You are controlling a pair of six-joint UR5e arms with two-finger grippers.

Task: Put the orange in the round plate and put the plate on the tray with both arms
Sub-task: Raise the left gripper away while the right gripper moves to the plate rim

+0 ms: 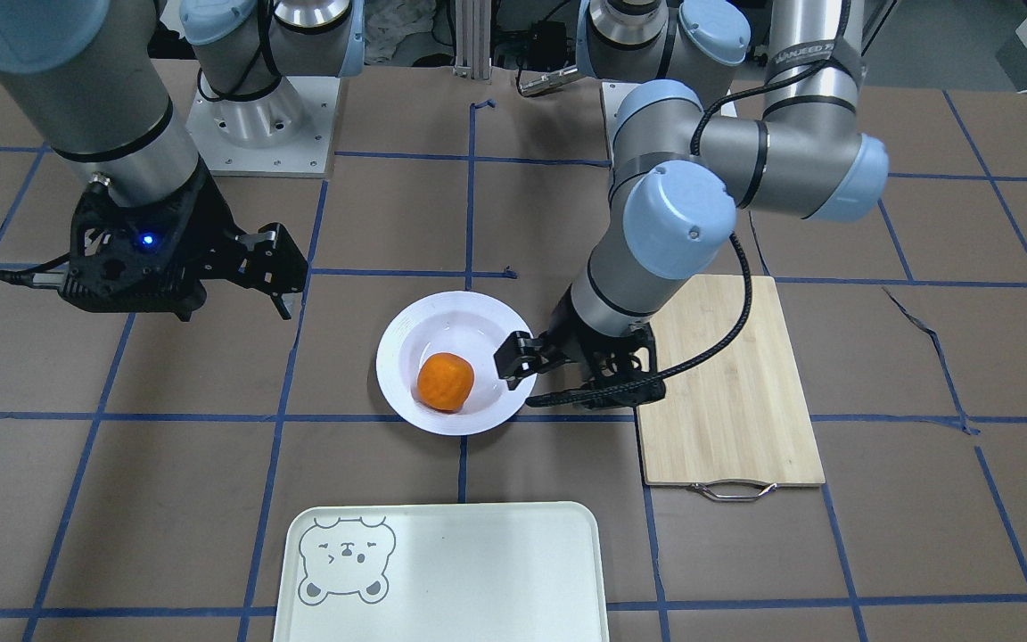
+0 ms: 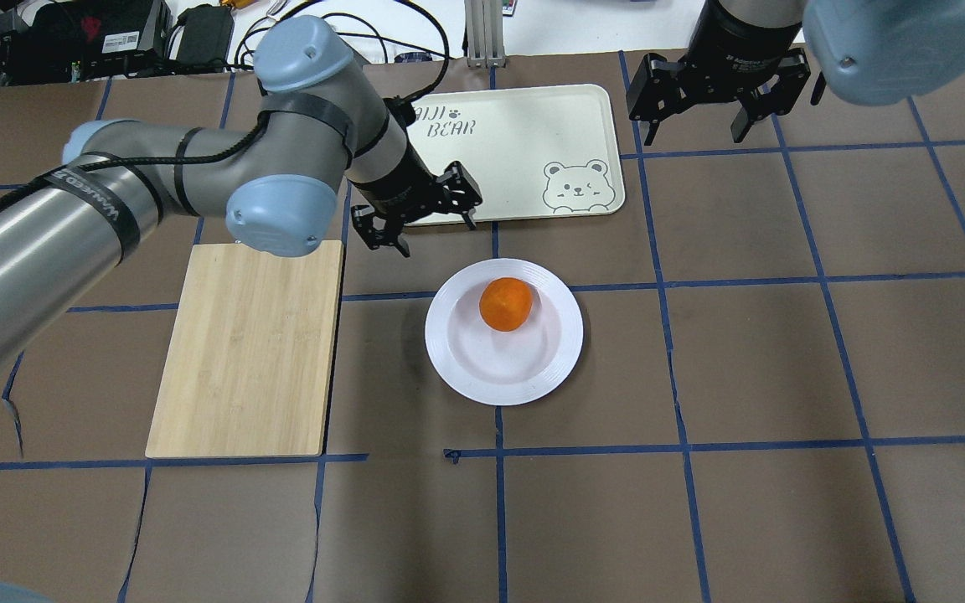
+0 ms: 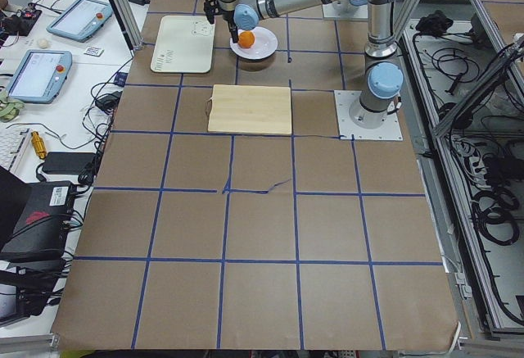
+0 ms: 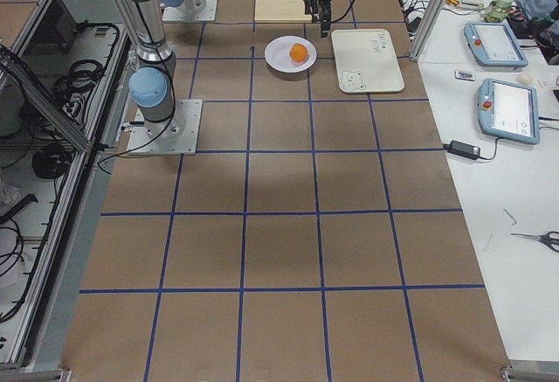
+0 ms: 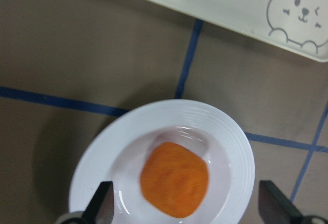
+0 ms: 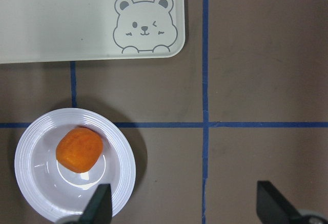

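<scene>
The orange (image 1: 445, 382) (image 2: 506, 304) lies in the sunken centre of the round white plate (image 1: 398, 352) (image 2: 457, 368) at mid-table. My left gripper (image 1: 536, 379) (image 2: 435, 233) hovers open and empty well above the plate's rim, on the cutting-board side. In the left wrist view the orange (image 5: 174, 179) and plate (image 5: 230, 137) sit just beyond the spread fingertips (image 5: 100, 198). My right gripper (image 1: 277, 267) (image 2: 700, 126) hangs open and empty, high and well off to the plate's other side. The pale tray (image 1: 478, 571) (image 2: 516, 142) with the bear face lies past the plate, with nothing on it.
A bamboo cutting board (image 1: 736, 383) (image 2: 248, 343) with a metal handle lies beside the plate under my left arm. Brown paper with blue tape lines covers the table. The right wrist view shows the tray's bear corner (image 6: 146, 24) and the plate (image 6: 120, 152) below.
</scene>
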